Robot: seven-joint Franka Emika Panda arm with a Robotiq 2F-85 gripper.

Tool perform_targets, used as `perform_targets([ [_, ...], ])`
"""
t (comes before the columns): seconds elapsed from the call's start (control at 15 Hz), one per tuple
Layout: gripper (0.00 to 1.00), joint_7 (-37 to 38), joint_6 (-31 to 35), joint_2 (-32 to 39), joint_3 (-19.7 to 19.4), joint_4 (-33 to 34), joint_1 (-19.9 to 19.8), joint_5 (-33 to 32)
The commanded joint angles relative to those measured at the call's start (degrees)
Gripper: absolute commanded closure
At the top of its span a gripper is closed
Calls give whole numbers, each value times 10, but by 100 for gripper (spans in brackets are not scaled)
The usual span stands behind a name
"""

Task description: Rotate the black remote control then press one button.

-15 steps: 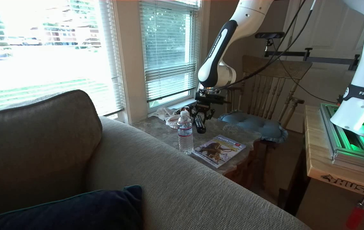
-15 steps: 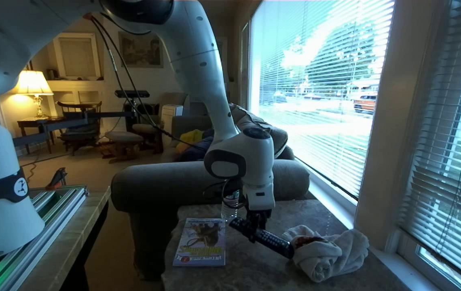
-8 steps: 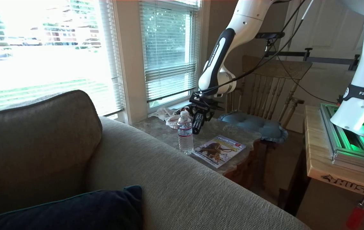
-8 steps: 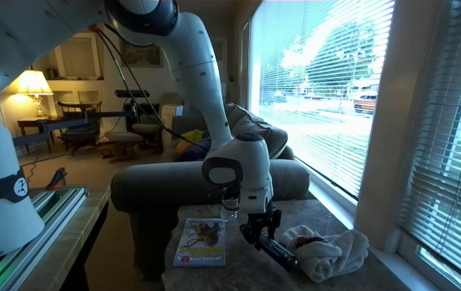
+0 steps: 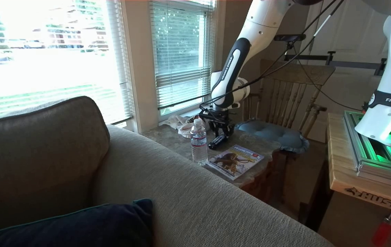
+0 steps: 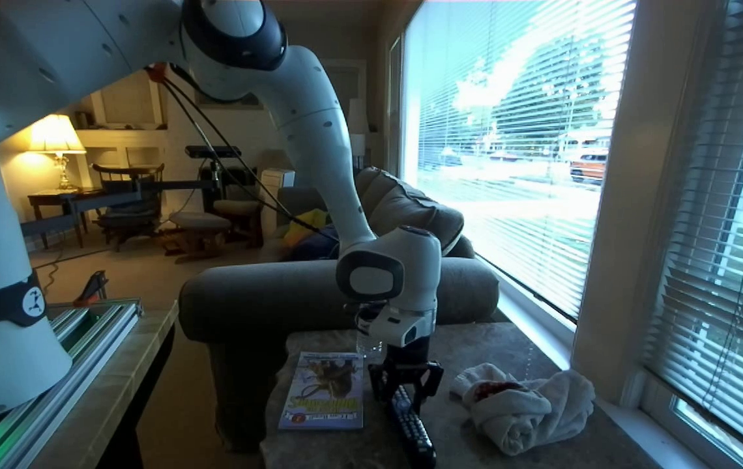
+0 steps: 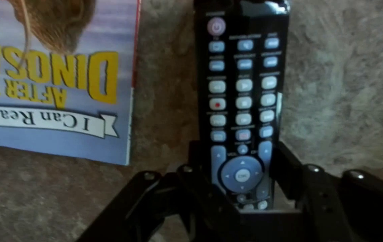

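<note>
As my jaws gripped the black remote control (image 7: 242, 111) by its long sides, its length ran crosswise to their closing line, face up beside the book (image 6: 322, 394), on or just above the table (image 7: 339, 87).

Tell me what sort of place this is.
Most likely a living room in someone's home: there's a grey-beige fabric sofa, a lit, cream-shaded table lamp and a brown wooden spindle-back chair.
</note>
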Motion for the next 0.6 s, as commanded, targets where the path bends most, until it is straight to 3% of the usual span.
perform_targets([
  [0.0, 71, 76, -80, 2, 49, 49, -57, -25],
  [0.2, 71, 103, -71, 10, 91, 75, -99, -11],
  [0.53, 71, 125, 0, 15, 138, 80, -140, 1],
])
